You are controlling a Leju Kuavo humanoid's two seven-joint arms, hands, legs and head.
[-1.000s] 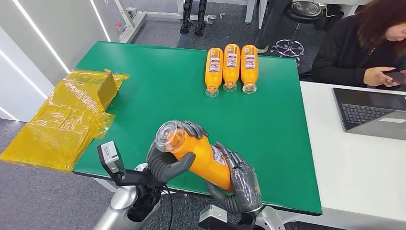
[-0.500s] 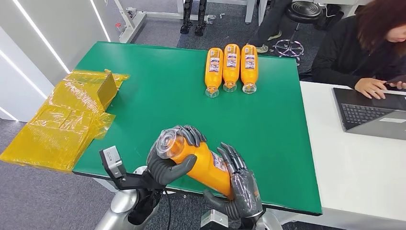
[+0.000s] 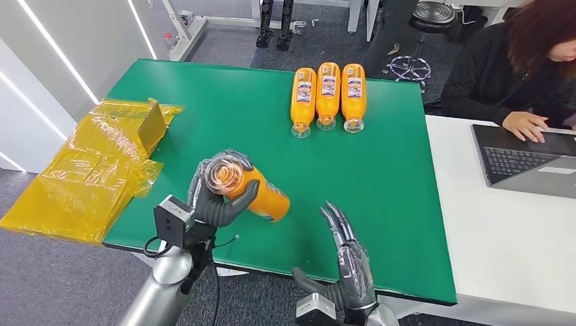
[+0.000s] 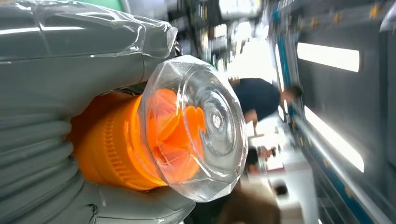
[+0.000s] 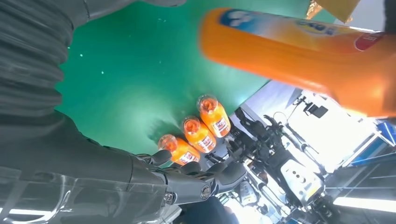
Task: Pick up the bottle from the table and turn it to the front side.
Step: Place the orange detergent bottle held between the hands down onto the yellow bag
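Gripping the bottle (image 3: 250,192) in the left hand (image 3: 216,195), cap end toward the camera, lifted over the mat's (image 3: 204,102) near edge. Holding nothing in the right hand (image 3: 350,261), fingers spread, just beside. Lying side by side at the far edge: 3 bottles (image 3: 328,95).

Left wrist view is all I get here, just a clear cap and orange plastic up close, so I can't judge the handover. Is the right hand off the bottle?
Observer: Yes. The right hand is off the bottle, fingers apart, beside it over the green table.
Operator: So the left alone carries it?
Observer: Yes, the left hand grips it near the cap end, above the table's near edge.
Operator: Anything else on the table I should know about?
Observer: Three more orange bottles lie side by side at the far edge, caps toward the robot.
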